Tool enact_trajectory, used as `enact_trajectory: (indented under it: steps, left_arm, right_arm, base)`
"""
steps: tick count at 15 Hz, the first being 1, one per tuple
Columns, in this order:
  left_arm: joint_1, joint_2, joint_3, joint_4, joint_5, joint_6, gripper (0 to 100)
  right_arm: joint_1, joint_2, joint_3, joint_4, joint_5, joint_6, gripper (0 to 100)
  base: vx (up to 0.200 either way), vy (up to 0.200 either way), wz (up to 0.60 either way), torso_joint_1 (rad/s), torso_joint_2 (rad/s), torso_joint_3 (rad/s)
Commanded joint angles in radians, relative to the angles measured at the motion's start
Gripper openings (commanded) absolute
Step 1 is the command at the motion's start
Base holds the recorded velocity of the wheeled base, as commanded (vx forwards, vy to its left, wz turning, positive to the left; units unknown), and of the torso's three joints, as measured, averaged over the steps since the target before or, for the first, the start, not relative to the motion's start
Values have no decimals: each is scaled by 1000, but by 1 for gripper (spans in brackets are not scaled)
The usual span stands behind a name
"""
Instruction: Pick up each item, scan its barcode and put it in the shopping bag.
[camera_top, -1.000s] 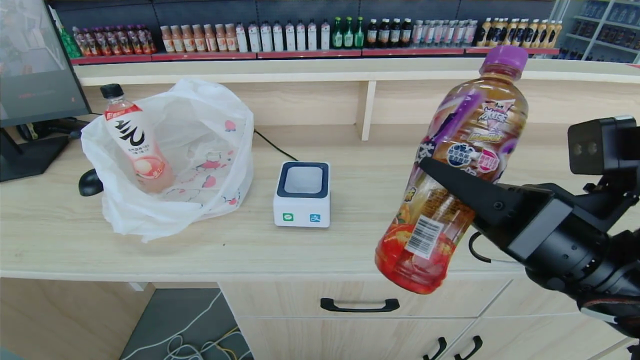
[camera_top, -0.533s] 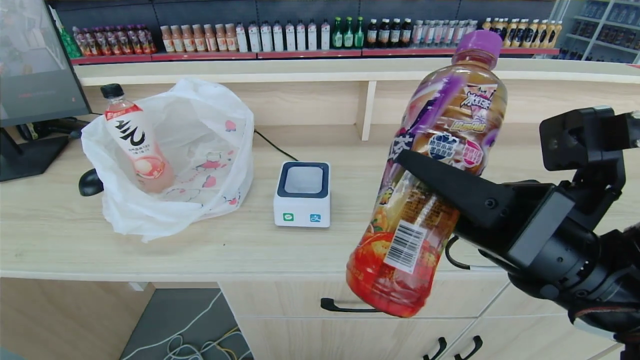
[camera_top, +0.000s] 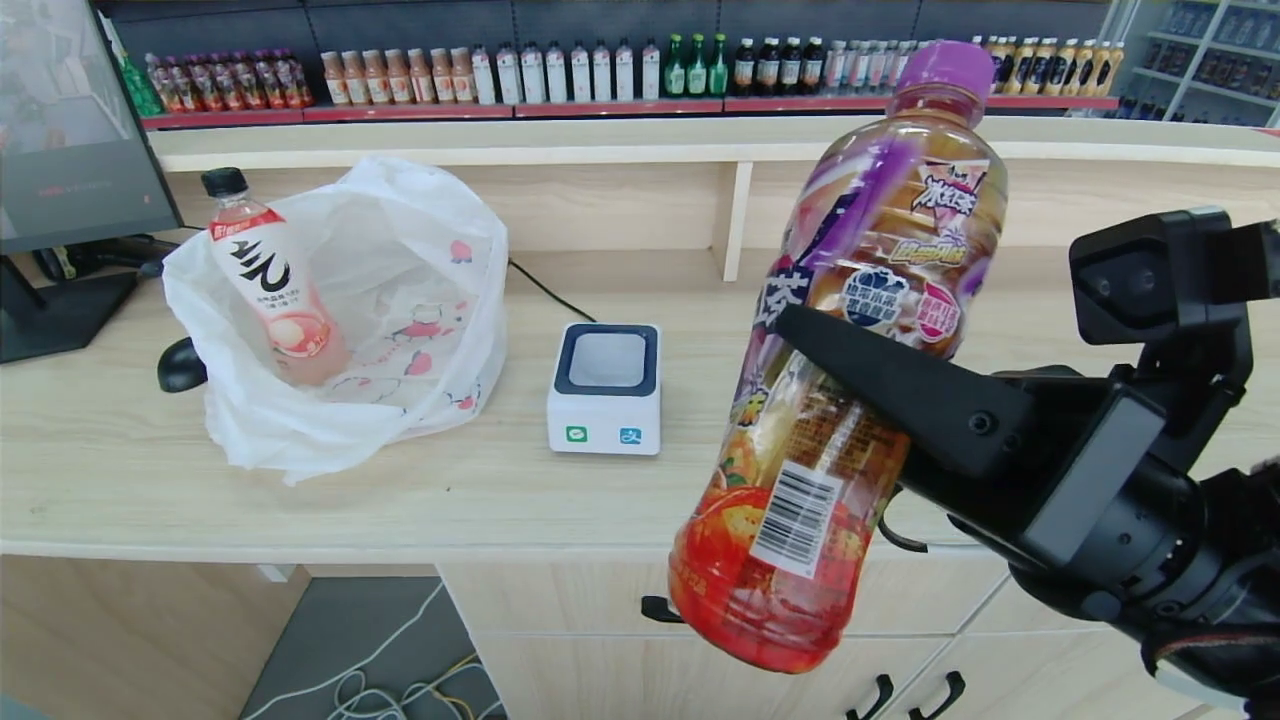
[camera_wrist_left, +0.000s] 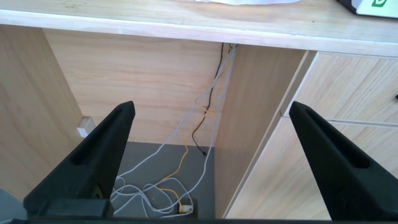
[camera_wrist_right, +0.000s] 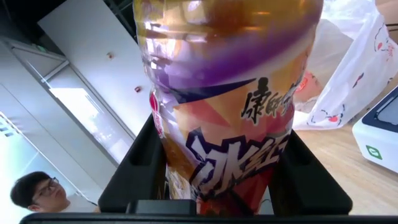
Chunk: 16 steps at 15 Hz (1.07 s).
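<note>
Left pincer is hanging below the counter edge with its fingers wide apart and nothing in them, looking at the cables in the open bay under there. I'm reckoning it's parked low to keep out of the way.

Up top, the white shopping bag is sitting open on the left part of the counter. A pink drink bottle with a black cap is leaning inside it, so that one is looking done. Its label is showing big black brush strokes under a red band. I'm not spelling out brands here.

The little white barcode scanner is sitting just right of the bag, window facing up, with a green icon and a blue icon on its front face.

Right of that, the right pincer is clamping the purple-capped drink bottle around its middle. It's holding the bottle up off the counter, cap tilted up and away, base towards me. The barcode is sitting near the base and facing the head camera, not the scanner window. So I'm guessing the next bit is swinging it left and rolling that patch down over the window. The round badges on the label are too small for me to read.
</note>
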Motion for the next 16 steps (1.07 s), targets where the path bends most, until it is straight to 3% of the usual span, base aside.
enact_trajectory:
  steps: [1,16]
  left_arm:
    - [0,0,0,0,0,0,100]
    - [0,0,0,0,0,0,100]
  right_arm:
    - [0,2,0,-1,0,0,0]
    - [11,-3,-2,-1,2,-35,0]
  base:
    - [0,0,0,0,0,0]
    - [0,0,0,0,0,0]
